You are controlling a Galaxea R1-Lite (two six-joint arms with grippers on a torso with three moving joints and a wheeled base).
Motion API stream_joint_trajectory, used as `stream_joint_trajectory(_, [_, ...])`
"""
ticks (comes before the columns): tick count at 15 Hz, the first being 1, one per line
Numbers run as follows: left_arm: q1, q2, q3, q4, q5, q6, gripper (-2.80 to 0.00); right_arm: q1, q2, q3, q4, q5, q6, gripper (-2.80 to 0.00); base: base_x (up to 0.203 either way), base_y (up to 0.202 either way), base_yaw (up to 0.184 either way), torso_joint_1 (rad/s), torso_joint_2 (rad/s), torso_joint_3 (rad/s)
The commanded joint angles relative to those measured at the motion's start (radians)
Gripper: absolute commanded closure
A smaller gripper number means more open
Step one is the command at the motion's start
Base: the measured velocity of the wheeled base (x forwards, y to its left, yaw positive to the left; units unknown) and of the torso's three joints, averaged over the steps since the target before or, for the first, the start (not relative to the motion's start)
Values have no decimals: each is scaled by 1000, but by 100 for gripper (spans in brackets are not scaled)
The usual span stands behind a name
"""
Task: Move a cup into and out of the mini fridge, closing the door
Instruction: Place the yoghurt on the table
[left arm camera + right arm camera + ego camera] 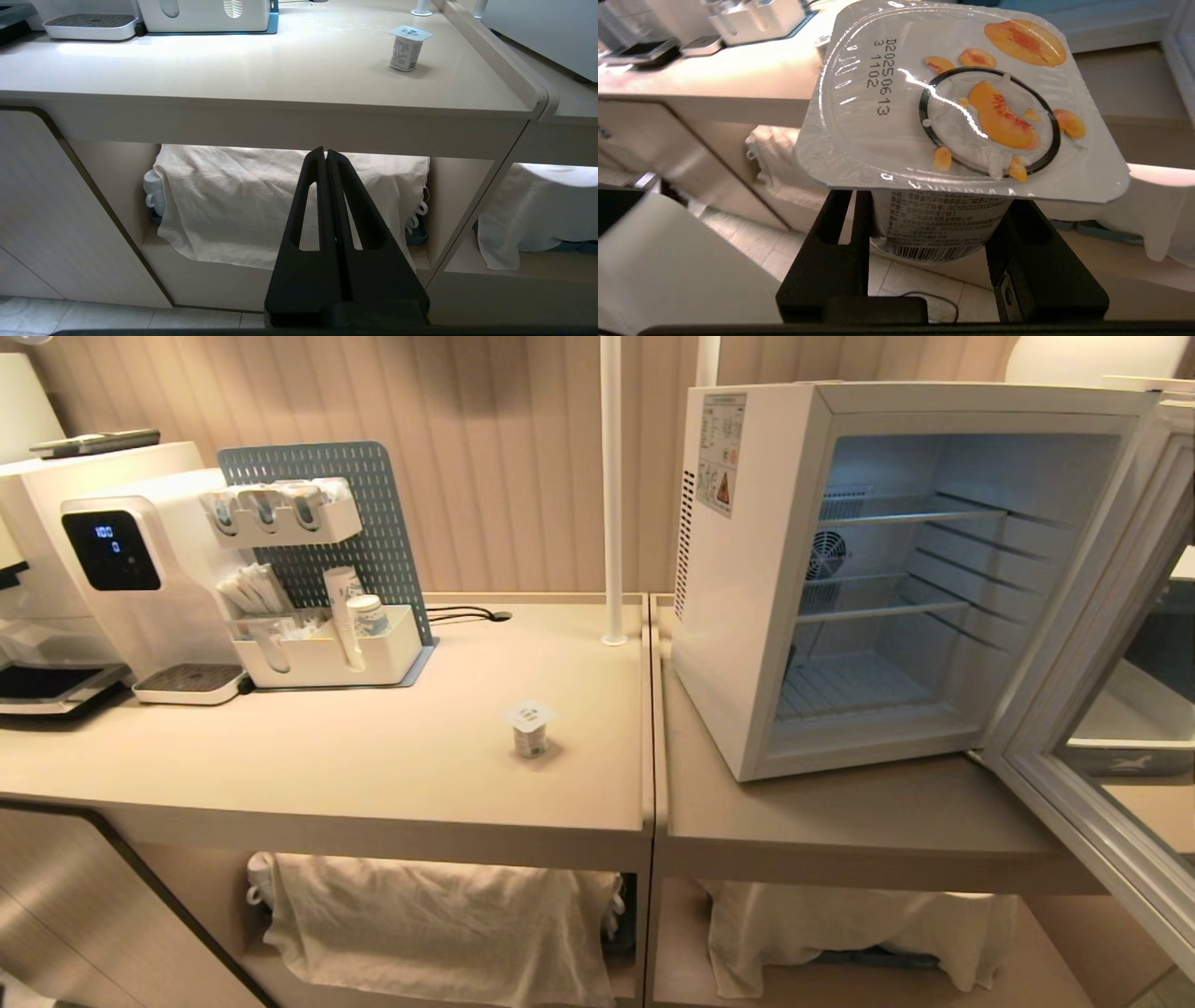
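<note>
This looks like a drinks corner in an office or hotel pantry. A beige desk [373, 775] runs along a ribbed, panelled wall [504, 448]. On it stand a white water dispenser [140, 569] with a lit display, a pegboard organiser [327, 607] stocked with sachets and stirrers, and a white mini fridge [747, 579] with wire shelves. Beyond the left tool [325, 158], the open shelf [224, 275] under the desk holds mugs under a white cloth [243, 205].
</note>
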Motion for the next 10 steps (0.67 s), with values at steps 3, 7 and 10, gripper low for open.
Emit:
stream_joint_trajectory(3, [1, 0, 0, 0, 0, -1, 0, -10, -95, 293, -281, -226, -38, 0, 0, 0, 0, 0, 0, 0])
stream_joint_trajectory(7, [1, 0, 0, 0, 1, -1, 0, -11, -93, 445, -447, -315, -232, 0, 0, 0, 0, 0, 0, 0])
stream_joint_trajectory(10, [1, 0, 0, 0, 0, -1, 0, -11, -93, 445, -452, -316, -229, 0, 0, 0, 0, 0, 0, 0])
